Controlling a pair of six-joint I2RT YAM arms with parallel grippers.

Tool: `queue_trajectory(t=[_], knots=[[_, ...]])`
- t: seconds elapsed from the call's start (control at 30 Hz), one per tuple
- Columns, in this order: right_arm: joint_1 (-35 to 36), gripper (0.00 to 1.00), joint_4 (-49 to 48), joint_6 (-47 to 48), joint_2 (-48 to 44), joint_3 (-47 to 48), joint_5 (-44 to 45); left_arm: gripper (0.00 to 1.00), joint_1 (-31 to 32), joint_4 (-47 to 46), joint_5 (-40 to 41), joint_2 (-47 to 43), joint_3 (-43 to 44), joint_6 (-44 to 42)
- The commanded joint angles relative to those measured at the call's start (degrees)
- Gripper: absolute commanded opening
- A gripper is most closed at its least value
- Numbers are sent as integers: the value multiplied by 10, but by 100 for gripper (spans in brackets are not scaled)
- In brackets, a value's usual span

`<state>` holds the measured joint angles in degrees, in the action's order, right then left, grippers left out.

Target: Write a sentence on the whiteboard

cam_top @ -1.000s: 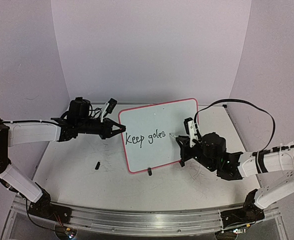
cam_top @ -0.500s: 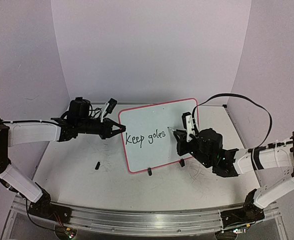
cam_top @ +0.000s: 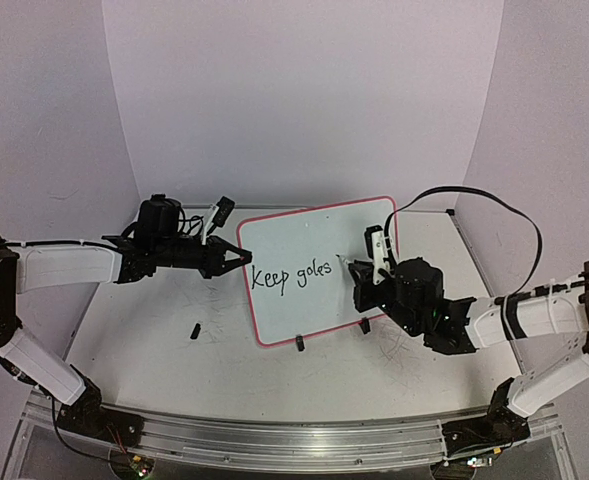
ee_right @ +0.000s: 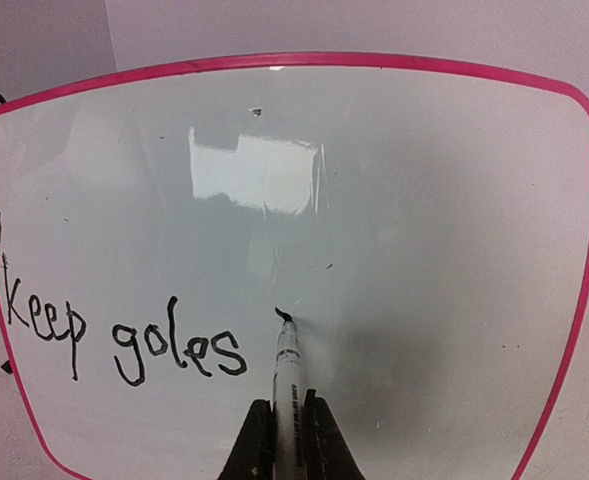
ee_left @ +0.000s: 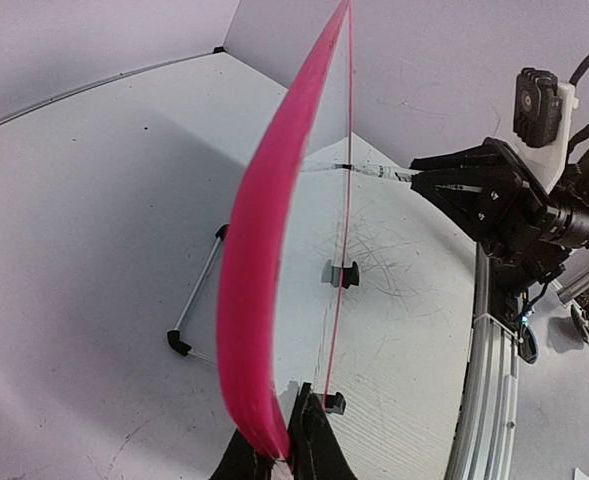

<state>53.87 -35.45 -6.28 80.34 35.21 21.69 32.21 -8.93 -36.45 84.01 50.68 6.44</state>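
Observation:
The whiteboard [cam_top: 319, 270] stands upright on two black clip feet, white with a pink-red border; it fills the right wrist view [ee_right: 394, 200]. Black handwriting on it reads "Keep goles" [cam_top: 291, 275], also in the right wrist view [ee_right: 124, 335]. My right gripper [ee_right: 286, 425] is shut on a white marker [ee_right: 287, 400], whose black tip touches the board just right of "goles", beside a short fresh stroke. My left gripper [ee_left: 279, 455] is shut on the board's pink left edge [ee_left: 264, 260]. In the top view the left gripper [cam_top: 236, 258] is at the board's left edge and the right gripper [cam_top: 359, 280] faces its right part.
A small black cap-like piece [cam_top: 193, 328] lies on the table left of the board. A metal stand leg with black tips [ee_left: 196, 305] lies behind the board. The aluminium rail [cam_top: 274, 435] runs along the near edge. A black cable [cam_top: 494, 215] arcs over the right arm.
The right gripper has moved up and slightly left with the marker, bringing its tip onto the board right of "goles". The left arm and the board have not moved.

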Motion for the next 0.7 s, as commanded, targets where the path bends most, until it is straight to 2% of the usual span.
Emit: queue_trajectory(t=[0.0, 0.67], knots=[[-3, 0, -32, 8, -38, -20, -22, 0, -8, 15, 95, -3, 15, -59], [-3, 0, -25, 4, 6, 0, -2, 0, -8, 15, 95, -4, 14, -60]])
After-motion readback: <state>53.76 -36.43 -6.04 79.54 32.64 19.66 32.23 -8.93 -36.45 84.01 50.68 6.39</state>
